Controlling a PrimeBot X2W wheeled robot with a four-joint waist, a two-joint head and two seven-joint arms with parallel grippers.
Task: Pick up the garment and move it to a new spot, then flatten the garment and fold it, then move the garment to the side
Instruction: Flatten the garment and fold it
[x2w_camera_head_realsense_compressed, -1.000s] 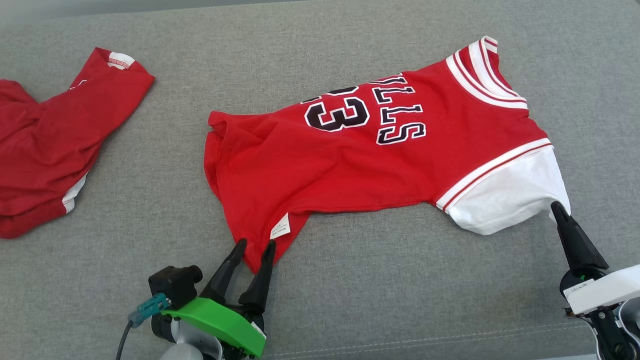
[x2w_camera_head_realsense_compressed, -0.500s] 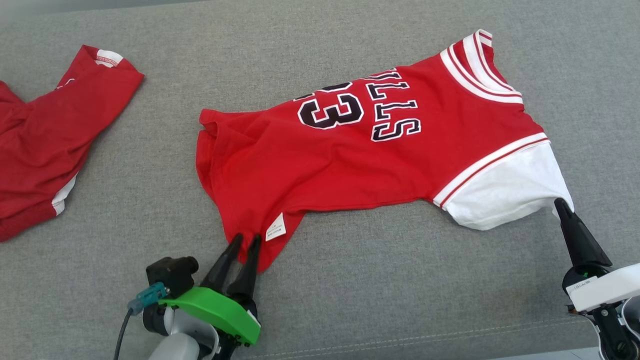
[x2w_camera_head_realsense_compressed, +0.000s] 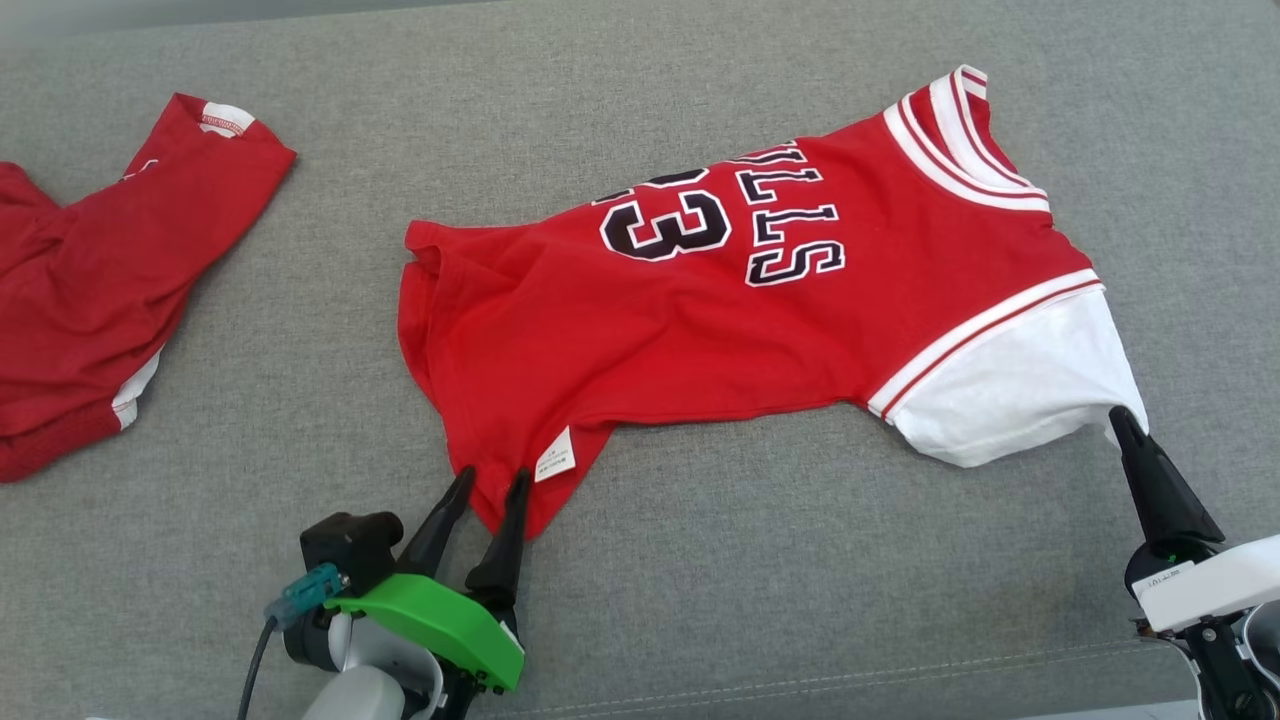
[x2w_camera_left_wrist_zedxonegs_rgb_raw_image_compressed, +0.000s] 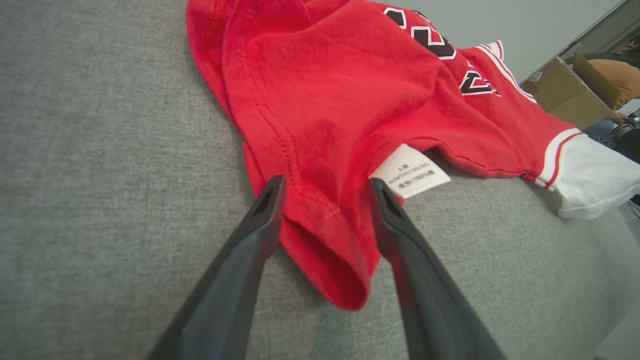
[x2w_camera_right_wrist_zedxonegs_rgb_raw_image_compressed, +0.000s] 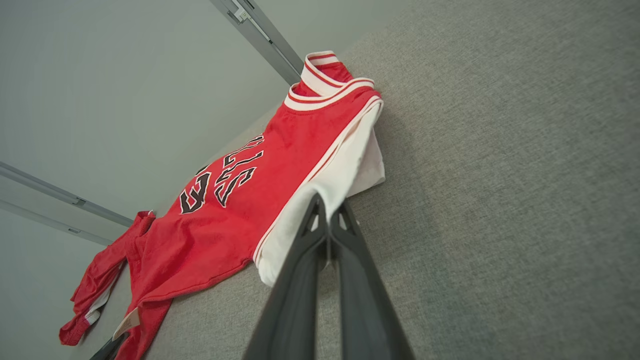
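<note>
Two red shirts lie on the grey cushion (x2w_camera_head_realsense_compressed: 700, 620). The jersey (x2w_camera_head_realsense_compressed: 700, 330) I am working on is spread over its middle and right part, with the collar toward the far right corner, the hem toward the left, and the number and letters face up. The other shirt (x2w_camera_head_realsense_compressed: 90, 290) is crumpled at the left edge, well apart from it. My left gripper (x2w_camera_head_realsense_compressed: 492, 485) sits at the jersey's near hem corner, toward the cushion's near edge. Its fingers are spread, one on each side of the cloth and not closed on it, and the white label (x2w_camera_head_realsense_compressed: 556, 455) is just beside one finger. My right gripper (x2w_camera_head_realsense_compressed: 1122, 425) has its fingers pressed together, pinching the edge of the white sleeve (x2w_camera_head_realsense_compressed: 1010, 390) over toward the cushion's right edge.
</note>
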